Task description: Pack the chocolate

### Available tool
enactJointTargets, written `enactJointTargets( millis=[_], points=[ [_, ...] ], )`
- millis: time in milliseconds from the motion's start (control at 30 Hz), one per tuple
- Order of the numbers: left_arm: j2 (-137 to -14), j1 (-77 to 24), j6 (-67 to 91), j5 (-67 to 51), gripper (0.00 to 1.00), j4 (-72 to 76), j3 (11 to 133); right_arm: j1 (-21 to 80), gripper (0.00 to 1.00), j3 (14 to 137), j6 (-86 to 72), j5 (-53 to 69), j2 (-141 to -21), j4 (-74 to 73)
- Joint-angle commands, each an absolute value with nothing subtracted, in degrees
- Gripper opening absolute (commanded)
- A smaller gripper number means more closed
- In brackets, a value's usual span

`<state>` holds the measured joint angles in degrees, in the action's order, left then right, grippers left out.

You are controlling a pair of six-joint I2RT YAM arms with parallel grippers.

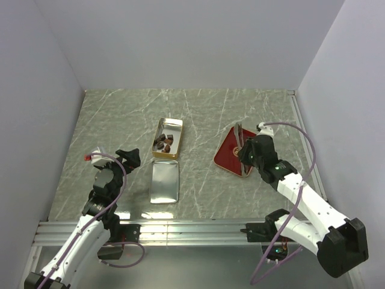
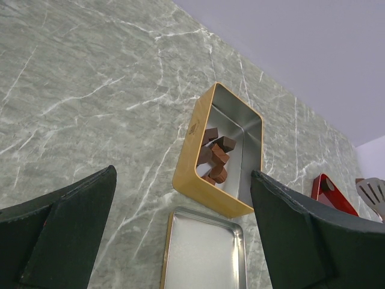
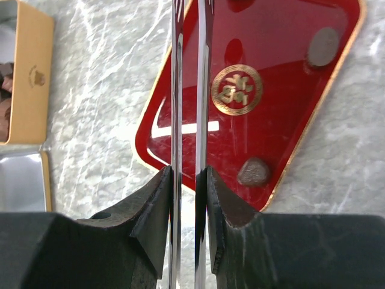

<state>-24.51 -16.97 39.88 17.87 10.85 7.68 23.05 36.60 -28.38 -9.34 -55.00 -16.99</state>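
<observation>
Several brown pieces of chocolate (image 2: 215, 158) lie in the open gold tin (image 2: 198, 180), which stands at the table's middle (image 1: 168, 138). Two more pieces of chocolate (image 3: 323, 47) (image 3: 253, 171) rest on the red tray (image 3: 283, 60) to the right (image 1: 231, 153). My right gripper (image 3: 187, 174) is shut on a pair of metal tongs (image 3: 176, 90), whose two blades reach out over the tray's left part, a narrow gap between them. The tongs' tips are out of the right wrist view. My left gripper (image 2: 183, 174) hangs open and empty, left of the tin and its lid (image 1: 129, 158).
The tin's silver lid (image 1: 163, 182) lies inside up just in front of the tin. White walls close the table in on three sides. A metal rail (image 1: 180, 229) runs along the near edge by the arm bases.
</observation>
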Motion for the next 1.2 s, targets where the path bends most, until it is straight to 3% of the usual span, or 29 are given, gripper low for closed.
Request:
enactJointTargets(
  millis=[0,400,867,1167],
  points=[
    [-24.2,-17.2,39.6,17.8,0.99,11.5,7.5,26.4,0.29,39.7,-27.5,-8.5,-56.7,-13.2],
    [-24.4,-17.2,39.7,17.8,0.99,11.6,7.6,45.5,0.29,55.0,-27.3,-9.8,-71.4,-12.1],
    [-24.3,-17.2,39.7,18.0,0.99,11.6,7.4,50.4,0.31,69.3,-25.0,-7.6,-88.9,-12.9],
    [-24.2,-17.2,39.8,18.0,1.00,11.6,7.4,50.6,0.45,69.9,-24.8,-8.6,-88.9,-13.2]
  ],
)
